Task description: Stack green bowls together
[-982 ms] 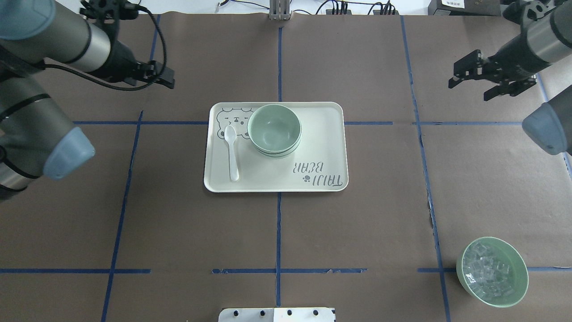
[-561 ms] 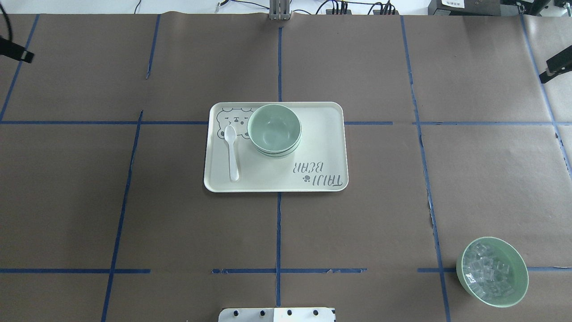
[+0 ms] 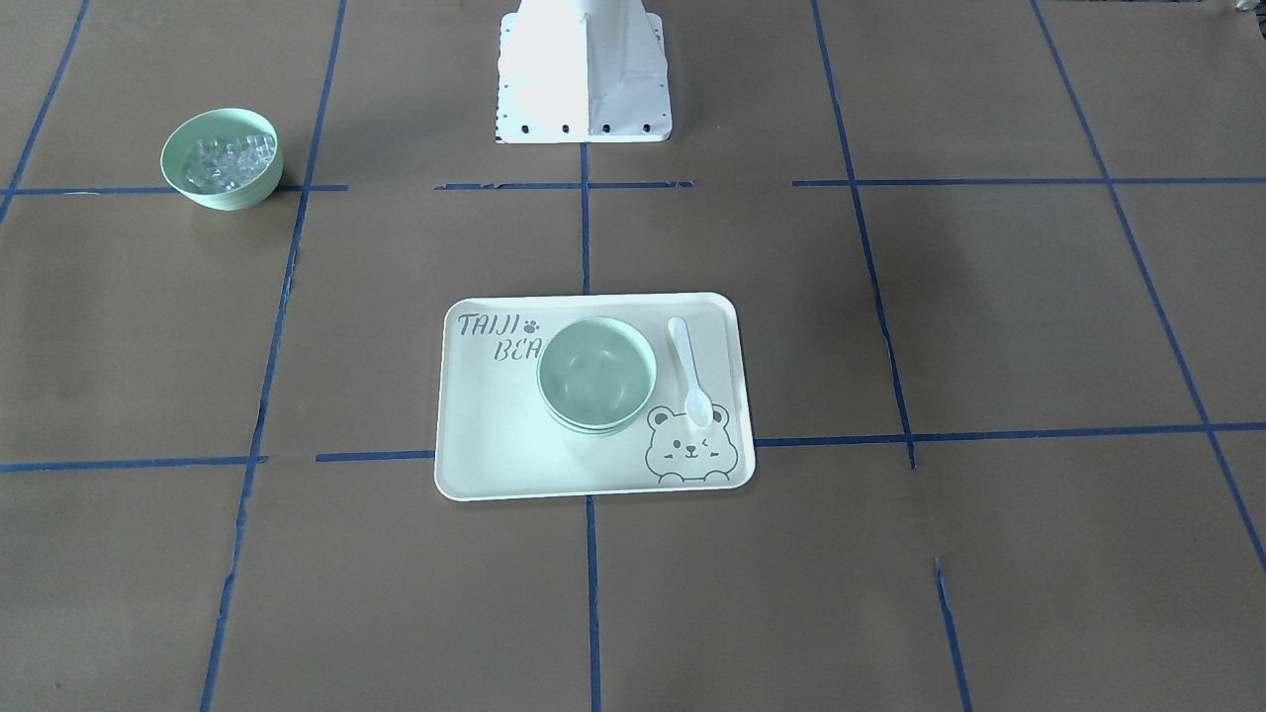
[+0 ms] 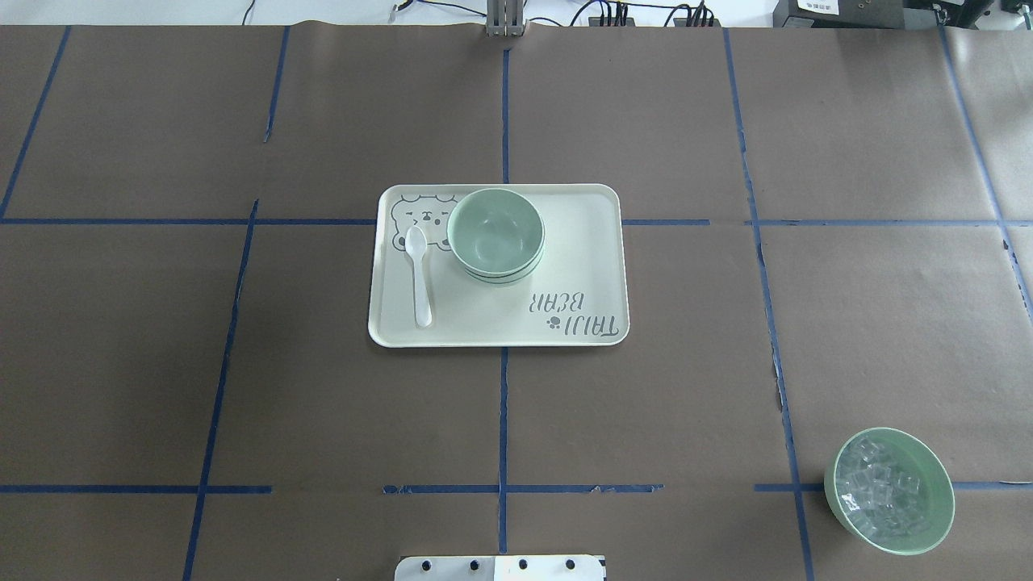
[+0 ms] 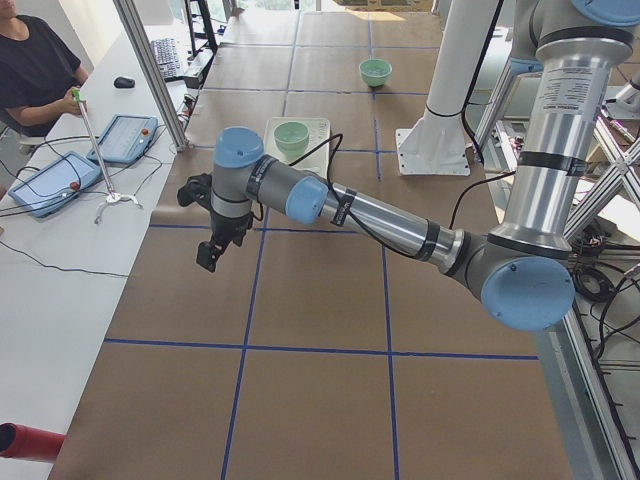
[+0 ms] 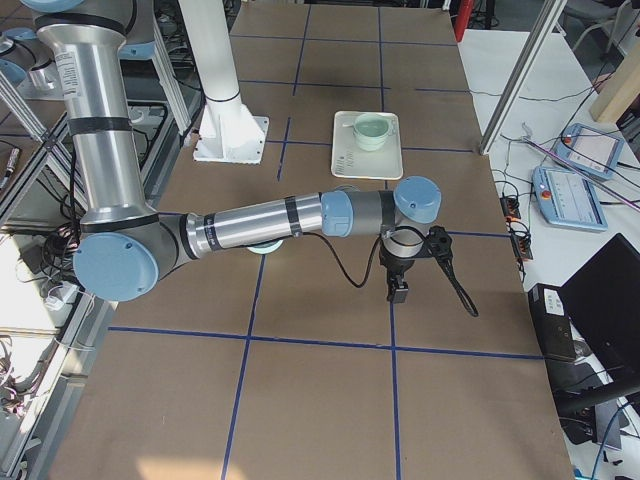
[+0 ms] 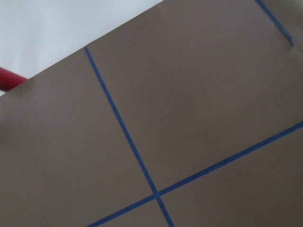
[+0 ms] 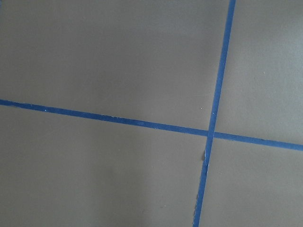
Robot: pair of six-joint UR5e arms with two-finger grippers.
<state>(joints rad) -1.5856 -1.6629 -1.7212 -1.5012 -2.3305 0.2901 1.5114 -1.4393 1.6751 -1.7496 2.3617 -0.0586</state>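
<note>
The green bowls (image 4: pixel 495 234) sit nested in one stack on a cream tray (image 4: pixel 581 258), as the front-facing view (image 3: pixel 596 374) also shows. The rims of the lower bowls show under the top one. Neither gripper shows in the overhead or front-facing view. My left gripper (image 5: pixel 212 255) hangs over the bare table at its left end, far from the stack (image 5: pixel 291 137). My right gripper (image 6: pixel 398 292) hangs over the table's right end, far from the stack (image 6: pixel 371 130). The left one is open; I cannot tell whether the right one is open or shut.
A white spoon (image 4: pixel 418 274) lies on the tray beside the stack. A like green bowl of clear cubes (image 4: pixel 888 490) stands near the front right corner. The robot's base (image 3: pixel 584 69) stands mid-table on my side. A person (image 5: pixel 35 70) sits beyond the far side, toward the right end.
Both arms have drawn out sideways and left the overhead view. The stacked bowls, spoon, tray and the bowl of cubes have not moved.
</note>
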